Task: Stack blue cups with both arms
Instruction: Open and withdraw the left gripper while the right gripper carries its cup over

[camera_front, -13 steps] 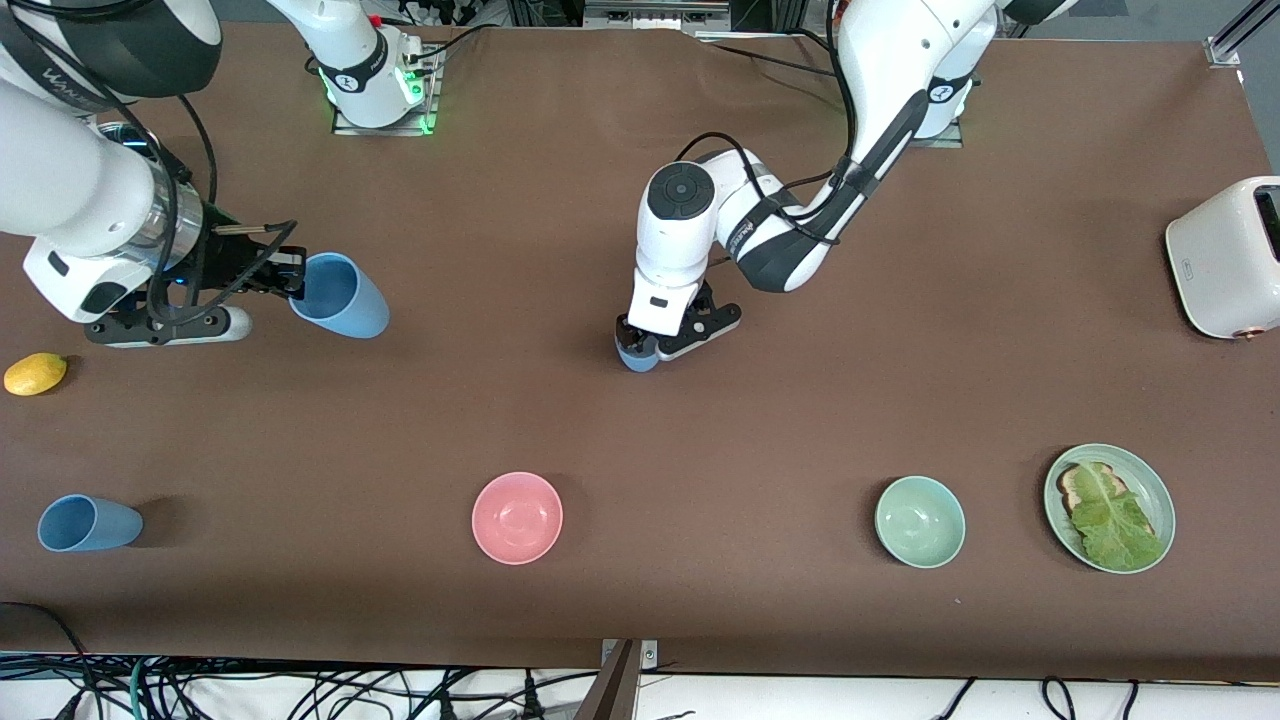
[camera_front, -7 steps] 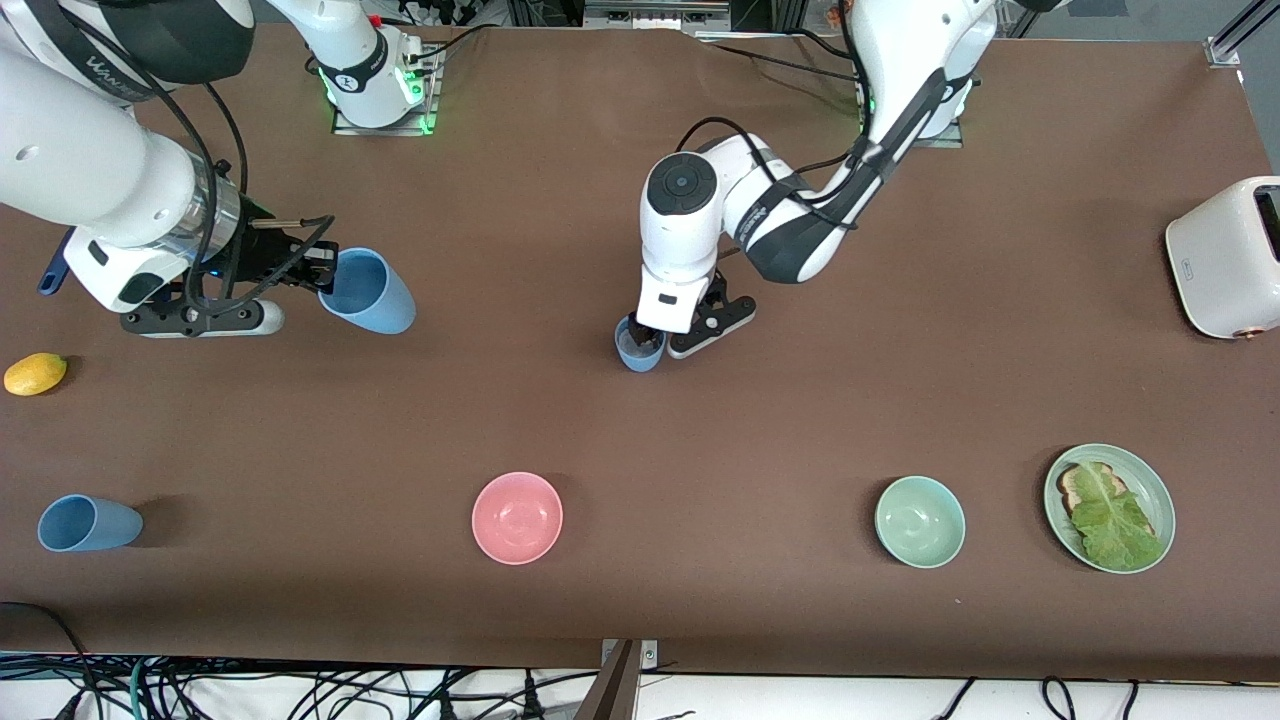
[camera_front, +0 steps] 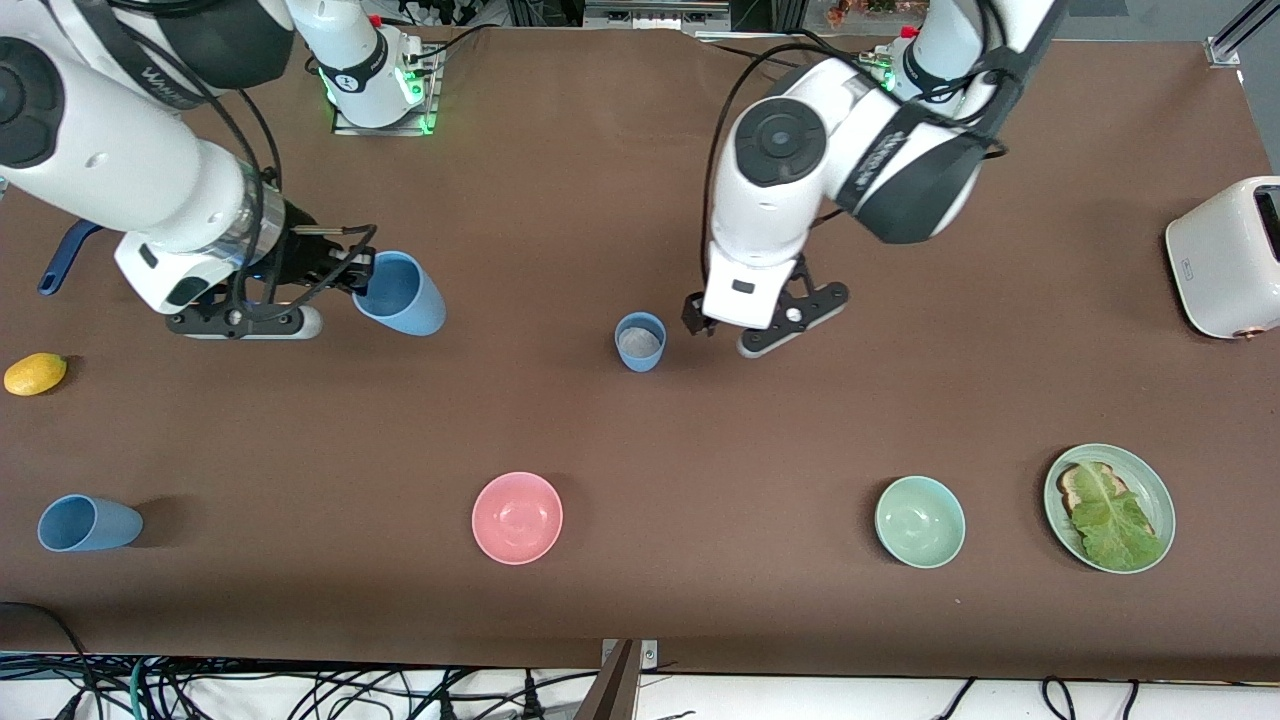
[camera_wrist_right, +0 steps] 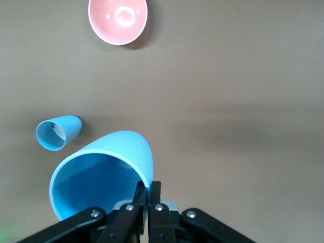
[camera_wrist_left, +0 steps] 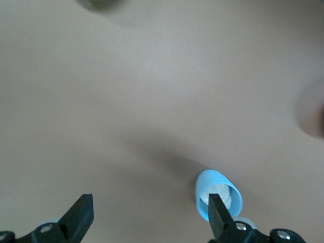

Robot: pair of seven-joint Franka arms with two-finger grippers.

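Note:
A small blue cup (camera_front: 639, 342) with white inside stands upright mid-table. My left gripper (camera_front: 712, 325) is open and empty, raised just beside this cup toward the left arm's end. In the left wrist view the cup (camera_wrist_left: 218, 195) shows by one of the fingers (camera_wrist_left: 217, 215). My right gripper (camera_front: 362, 272) is shut on the rim of a larger blue cup (camera_front: 400, 293), held tilted above the table toward the right arm's end. The right wrist view shows this held cup (camera_wrist_right: 101, 177) and the small cup (camera_wrist_right: 58, 132). A third blue cup (camera_front: 88, 523) stands upright near the front edge.
A pink bowl (camera_front: 517, 517), a green bowl (camera_front: 920, 521) and a green plate (camera_front: 1150, 480) with toast and lettuce sit along the front. A lemon (camera_front: 35, 373) and a dark blue pan handle (camera_front: 60, 260) are at the right arm's end. A white toaster (camera_front: 1225, 255) is at the left arm's end.
My left gripper let go of the small cup, opened, and rose away toward the left arm's end. My right gripper carried its cup toward the middle of the table.

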